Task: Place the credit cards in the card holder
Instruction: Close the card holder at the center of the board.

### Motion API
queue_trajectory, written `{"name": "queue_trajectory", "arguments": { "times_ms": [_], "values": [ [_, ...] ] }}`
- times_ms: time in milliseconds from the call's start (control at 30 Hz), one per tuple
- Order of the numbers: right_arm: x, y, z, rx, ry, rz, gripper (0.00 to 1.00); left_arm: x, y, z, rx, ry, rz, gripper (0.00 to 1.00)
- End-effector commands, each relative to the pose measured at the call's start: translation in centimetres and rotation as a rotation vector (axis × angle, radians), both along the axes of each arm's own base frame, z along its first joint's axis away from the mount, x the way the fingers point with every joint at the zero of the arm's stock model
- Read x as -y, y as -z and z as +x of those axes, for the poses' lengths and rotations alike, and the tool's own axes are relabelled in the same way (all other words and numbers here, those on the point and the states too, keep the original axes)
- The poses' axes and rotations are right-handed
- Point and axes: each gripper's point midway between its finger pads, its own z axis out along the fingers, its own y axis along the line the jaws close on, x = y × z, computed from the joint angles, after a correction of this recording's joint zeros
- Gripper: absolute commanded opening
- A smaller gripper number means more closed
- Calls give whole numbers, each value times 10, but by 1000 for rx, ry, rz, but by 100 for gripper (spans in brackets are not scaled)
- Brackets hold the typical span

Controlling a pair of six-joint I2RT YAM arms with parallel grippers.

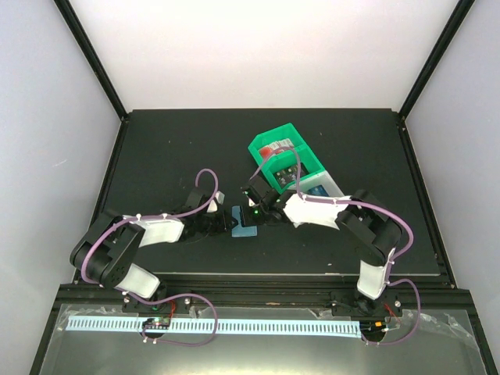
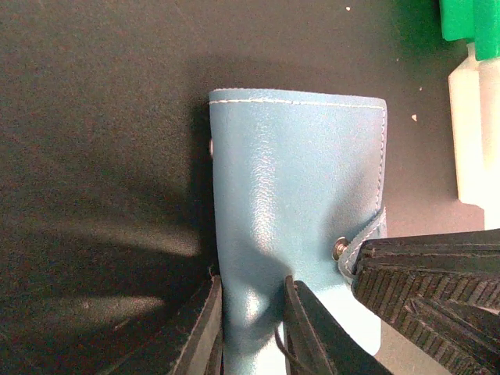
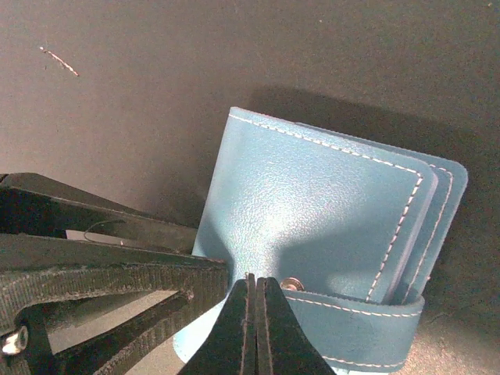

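— Teal card holder (image 1: 244, 224) is lying shut and flat on the black table (image 1: 172, 148), right between my two arms, and I'm working it from both sides.
— What's the left gripper (image 2: 251, 301) doing?
— It's leaning on the near end, fingers a little apart, one on the cover and one at its edge. I'd say it's pinning the thing down so it isn't sliding about.
— And the right gripper (image 3: 255, 287)?
— Its fingers are pressing together right at the tab (image 3: 351, 312), just beside the snap (image 3: 293, 283). Whether they're catching any of the strap, I can't tell. My guess is I'm going for the snap, to get it open.
— And the cards (image 1: 276, 149)?
— They're sitting in the green bin (image 1: 293, 133), apart from the holder. Nothing is going in while that cover is closed.
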Motion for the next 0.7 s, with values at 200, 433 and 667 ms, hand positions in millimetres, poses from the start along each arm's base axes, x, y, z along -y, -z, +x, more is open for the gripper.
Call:
{"name": "queue_trajectory", "arguments": {
  "times_ms": [200, 433, 667],
  "values": [
    [-5, 12, -4, -14, 9, 38, 1, -26, 43, -30, -145, -14, 153, 23],
    [-5, -13, 11, 89, 53, 96, 1, -26, 43, -30, -147, -12, 150, 23],
    [-1, -18, 15, 122, 71, 87, 1, -25, 43, -30, -148, -12, 147, 23]
  ]
}}
